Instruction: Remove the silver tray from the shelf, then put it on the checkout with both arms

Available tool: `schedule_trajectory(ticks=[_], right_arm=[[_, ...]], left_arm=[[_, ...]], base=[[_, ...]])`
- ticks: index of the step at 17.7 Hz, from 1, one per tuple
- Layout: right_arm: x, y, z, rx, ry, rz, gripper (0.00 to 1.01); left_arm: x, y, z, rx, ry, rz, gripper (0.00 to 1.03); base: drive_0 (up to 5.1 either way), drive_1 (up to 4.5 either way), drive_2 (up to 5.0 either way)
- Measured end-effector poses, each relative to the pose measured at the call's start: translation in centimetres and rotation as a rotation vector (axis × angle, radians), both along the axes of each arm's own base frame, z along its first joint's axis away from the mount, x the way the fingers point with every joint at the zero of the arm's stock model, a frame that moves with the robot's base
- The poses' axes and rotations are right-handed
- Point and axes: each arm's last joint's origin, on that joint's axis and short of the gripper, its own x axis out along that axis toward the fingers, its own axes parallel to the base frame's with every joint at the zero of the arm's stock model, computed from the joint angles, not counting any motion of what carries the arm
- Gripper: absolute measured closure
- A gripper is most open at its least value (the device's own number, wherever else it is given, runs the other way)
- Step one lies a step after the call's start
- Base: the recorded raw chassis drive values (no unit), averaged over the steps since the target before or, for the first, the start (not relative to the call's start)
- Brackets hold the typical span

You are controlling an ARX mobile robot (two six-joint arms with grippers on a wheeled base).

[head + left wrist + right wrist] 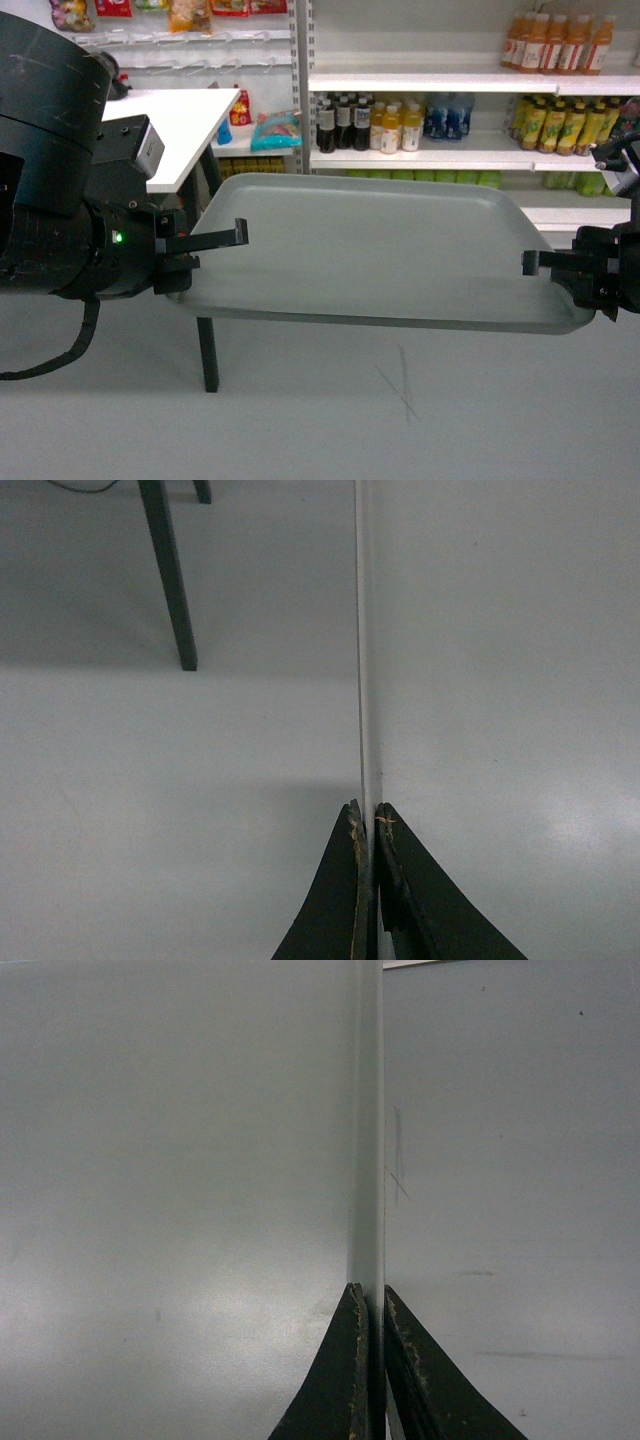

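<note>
While the large flat matte grey-green tray (380, 245) hangs in the air between my two arms, clear of the shelving behind it and above the grey floor (400, 420), my job is to carry it level to the white flat-topped checkout counter (185, 125) at the upper left of the head view. I judge the carry goes well only if both arms move together at one pace, since any drift apart would tug the rim out of a pinch, and any squeeze inward would bow the thin sheet. I would also raise it before it crosses the counter's edge, because the near left corner sits just by the dark table leg (207, 350).

It looks plain and unmarked, with rounded corners and a low raised rim, and it tilts a little, the left end higher than the right.

At the left short edge, the black left gripper (367, 825) is clenched on the rim; the wrist view shows both pads pressed against the thin edge. At the right short edge, the black right gripper (371, 1305) pinches the rim likewise. Behind stand white store shelves (420, 82) stocked with drink bottles (385, 125).
</note>
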Motion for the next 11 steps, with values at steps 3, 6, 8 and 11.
schedule_trajectory(ticks=[3,6,8,11], right_arm=[[0.01,0.00,0.01,0.000,-0.001,0.000,0.99],[0.02,0.00,0.02,0.000,-0.003,0.000,0.99],[0.02,0.00,0.02,0.001,-0.003,0.000,0.99],[0.03,0.01,0.05,0.001,-0.006,0.001,0.99]], left_arm=[[0.00,0.00,0.00,0.000,0.000,0.000,1.00],[0.01,0.00,0.01,0.000,-0.001,0.000,1.00],[0.01,0.00,0.01,0.000,-0.001,0.001,1.00],[0.01,0.00,0.01,-0.001,-0.002,0.001,1.00]], base=[[-5.0,2.42,2.4],[-5.0,2.47,2.5],[-4.9,2.47,2.5],[-4.9,2.50,2.5]])
